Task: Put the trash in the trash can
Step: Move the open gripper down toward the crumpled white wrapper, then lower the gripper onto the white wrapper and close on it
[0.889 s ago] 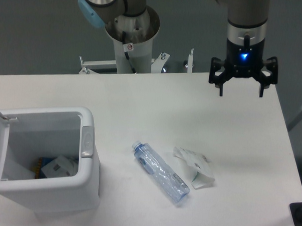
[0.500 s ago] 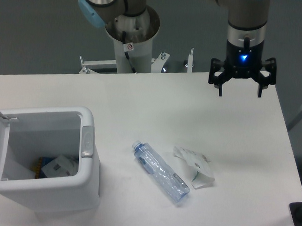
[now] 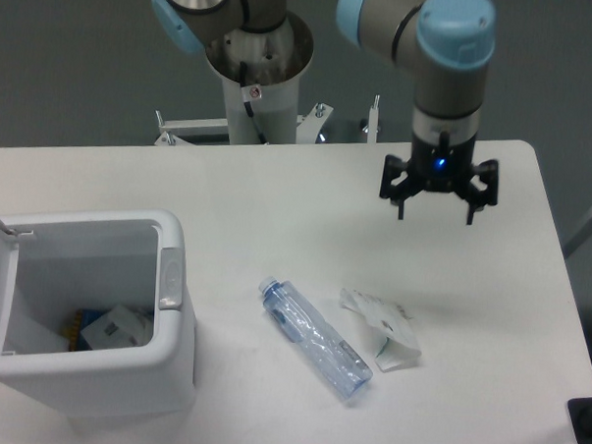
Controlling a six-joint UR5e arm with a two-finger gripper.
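Observation:
A crushed clear bluish plastic bottle (image 3: pixel 315 338) lies diagonally on the white table, cap toward the upper left. Just right of it rests a crumpled white paper wrapper (image 3: pixel 384 329) with a green edge. The white trash can (image 3: pixel 167 369) stands at the left front with its lid swung open; some items show inside. My gripper (image 3: pixel 436 210) hangs open above the table, up and to the right of the wrapper, with nothing between its fingers.
The arm's base column (image 3: pixel 253 78) rises behind the table's far edge. A metal bracket (image 3: pixel 197 129) sits beside it. The table's right edge (image 3: pixel 559 283) runs close to the gripper's side. A dark object (image 3: pixel 587 422) sits off the front right corner.
The gripper has moved left and toward the front, lower over the table and closer to the wrapper. Its jaws stay open. Bottle, wrapper and trash can have not moved.

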